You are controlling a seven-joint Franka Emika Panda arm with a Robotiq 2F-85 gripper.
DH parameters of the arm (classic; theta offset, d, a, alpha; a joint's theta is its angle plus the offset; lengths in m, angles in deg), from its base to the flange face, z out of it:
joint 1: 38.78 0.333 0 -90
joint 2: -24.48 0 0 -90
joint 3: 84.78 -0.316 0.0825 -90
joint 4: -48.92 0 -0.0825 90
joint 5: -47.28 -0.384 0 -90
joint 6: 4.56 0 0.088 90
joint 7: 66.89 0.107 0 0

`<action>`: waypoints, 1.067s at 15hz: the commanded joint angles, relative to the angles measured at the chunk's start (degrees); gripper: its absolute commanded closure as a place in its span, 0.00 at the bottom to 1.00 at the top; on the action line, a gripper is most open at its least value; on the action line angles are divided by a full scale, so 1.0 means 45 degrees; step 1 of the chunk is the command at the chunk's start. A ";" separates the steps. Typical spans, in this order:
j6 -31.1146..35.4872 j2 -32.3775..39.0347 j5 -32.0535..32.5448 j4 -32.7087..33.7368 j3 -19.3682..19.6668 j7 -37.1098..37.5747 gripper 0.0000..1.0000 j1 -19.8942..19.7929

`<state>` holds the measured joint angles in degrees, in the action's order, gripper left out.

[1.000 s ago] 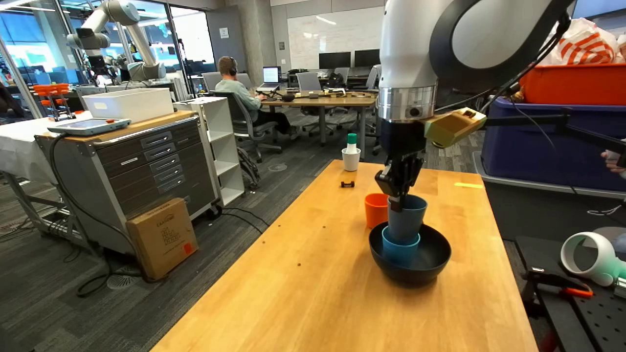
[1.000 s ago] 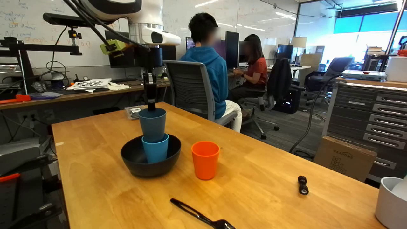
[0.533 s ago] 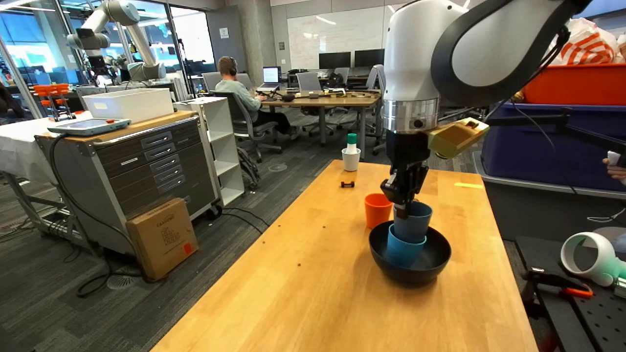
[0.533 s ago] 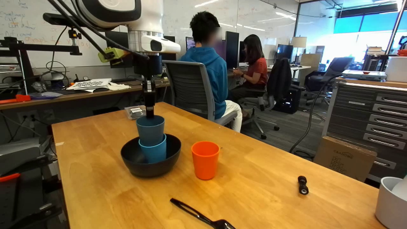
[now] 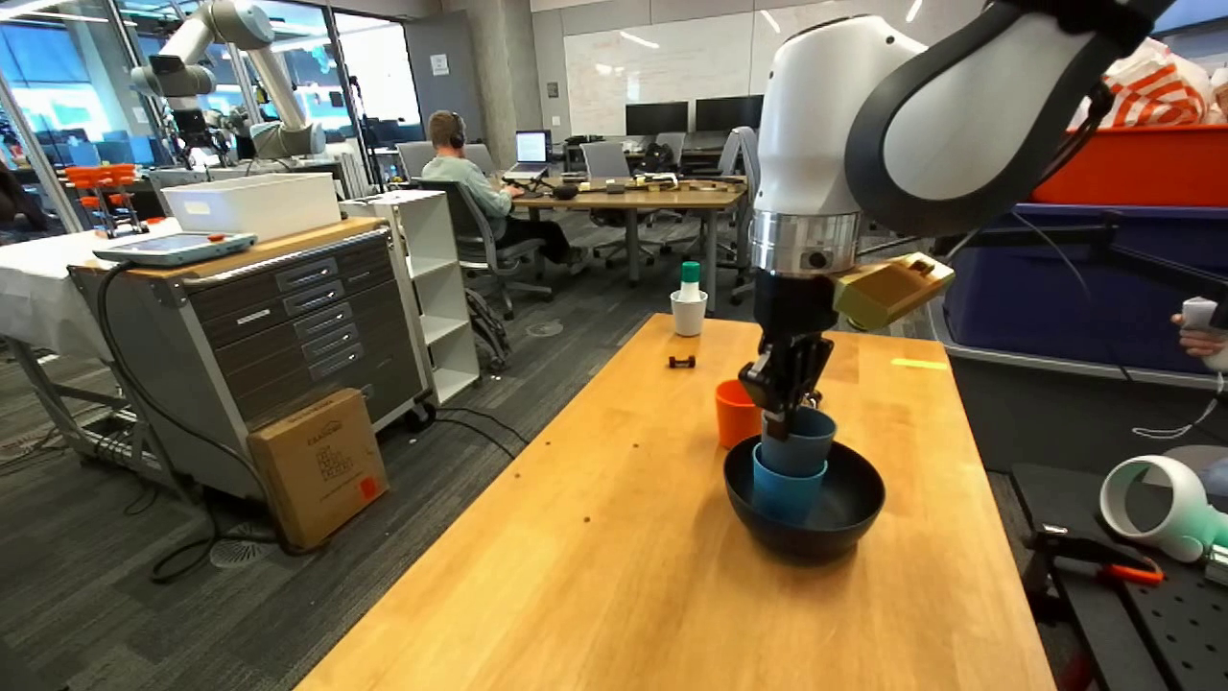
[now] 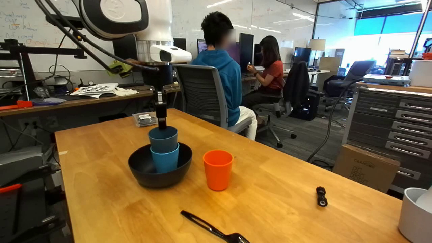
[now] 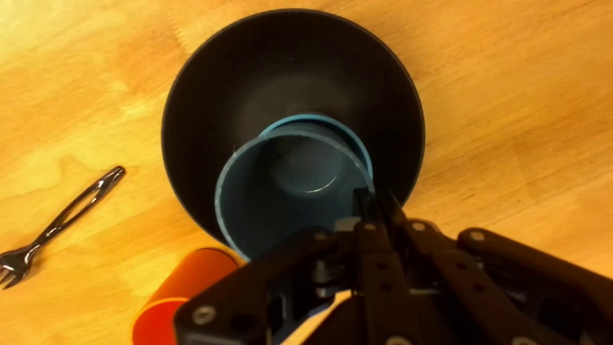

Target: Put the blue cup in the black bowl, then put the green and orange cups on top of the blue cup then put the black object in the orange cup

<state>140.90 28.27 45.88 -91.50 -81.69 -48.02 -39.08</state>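
My gripper [image 7: 375, 195] is shut on the rim of the green cup [image 6: 163, 138], one finger inside the cup and one outside. That teal cup sits partway down in the light blue cup [image 6: 165, 161], its upper part standing above the blue rim; from the wrist it looks tilted. The blue cup stands inside the black bowl [image 6: 141, 170]. Beside the bowl, the orange cup [image 6: 218, 172] is upright on the table, partly covered by the arm's parts in the wrist view. A dark fork, the black object [image 7: 47, 235], lies flat on the wood.
A small black dumbbell-shaped piece [image 6: 321, 196] lies on the table. A white cup [image 5: 688, 315] holding a green-capped bottle stands at the table's end. A clear package [image 6: 145, 119] rests near an edge. People sit at desks beyond.
The gripper has come down with the green cup, which now sits lower inside the blue cup. The blue cup rocked slightly; the bowl, orange cup and fork stayed put.
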 commanded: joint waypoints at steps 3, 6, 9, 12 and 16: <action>0.0799 0.0306 -0.0469 -0.0044 -0.0129 -0.0311 0.63 -0.0048; 0.0736 0.0430 -0.0543 0.0030 -0.0140 -0.0337 0.40 -0.0043; 0.0470 0.0304 -0.0676 0.0165 -0.0131 -0.0365 0.16 -0.0062; 0.0145 0.0107 -0.0446 0.0509 -0.0017 -0.0073 0.00 -0.0080; 0.0240 0.0120 0.0139 0.1179 0.0304 0.0659 0.00 -0.0194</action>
<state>143.20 29.59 44.72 -88.58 -81.19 -47.42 -39.24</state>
